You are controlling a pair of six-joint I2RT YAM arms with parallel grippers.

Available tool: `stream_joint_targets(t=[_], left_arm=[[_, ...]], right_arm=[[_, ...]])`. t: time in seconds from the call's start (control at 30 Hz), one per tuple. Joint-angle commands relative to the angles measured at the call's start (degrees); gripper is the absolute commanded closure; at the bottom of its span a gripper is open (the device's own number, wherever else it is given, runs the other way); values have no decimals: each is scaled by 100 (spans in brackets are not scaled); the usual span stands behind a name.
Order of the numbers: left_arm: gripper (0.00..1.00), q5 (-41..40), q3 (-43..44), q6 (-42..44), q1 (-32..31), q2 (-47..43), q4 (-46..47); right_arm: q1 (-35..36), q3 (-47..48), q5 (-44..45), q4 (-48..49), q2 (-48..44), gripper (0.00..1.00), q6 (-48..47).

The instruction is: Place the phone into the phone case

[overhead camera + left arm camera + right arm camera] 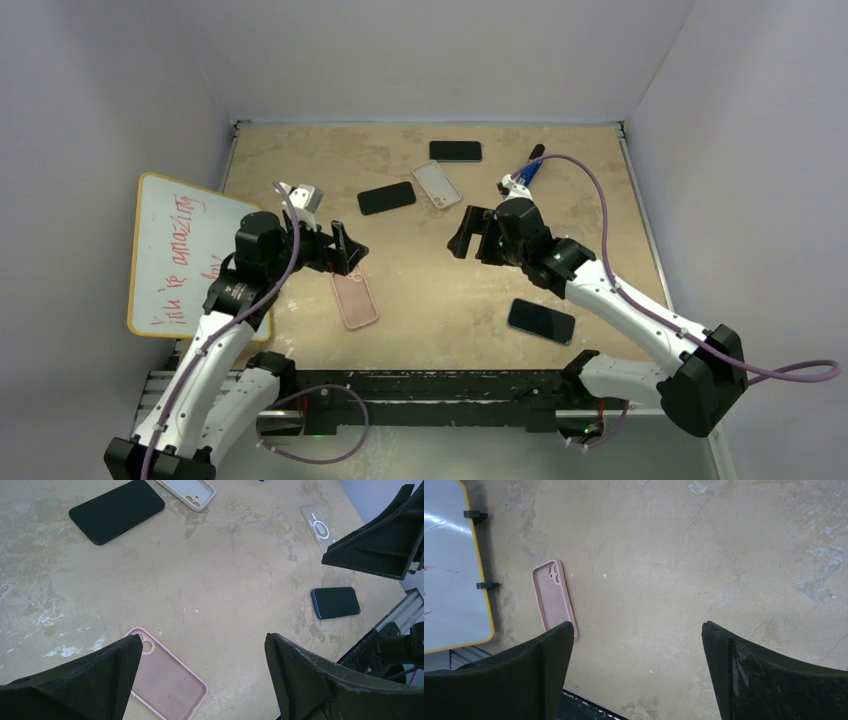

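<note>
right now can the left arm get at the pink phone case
Probably yes: the pink case lies flat right beside the open left end effector, with nothing on top of it and nothing between them.

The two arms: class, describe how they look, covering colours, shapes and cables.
The left arm and right arm have white links between bulky black joints. A purple cable runs along each. The left hand and right hand are black, with two broad wedge-shaped fingers apiece.

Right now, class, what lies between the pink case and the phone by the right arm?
Only bare table separates pink case and phone, top view.
</note>
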Motion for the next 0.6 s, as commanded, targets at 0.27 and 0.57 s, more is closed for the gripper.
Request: stream_joint_targets(t=[0.27,0.57], left_arm=[[2,-454,200,239,13,-236,-160],[3,-646,93,251,13,-350,-143]], right_arm=[[-20,354,479,477,260,1,-190],[-110,1407,1752,1128,1800,1,-1214]])
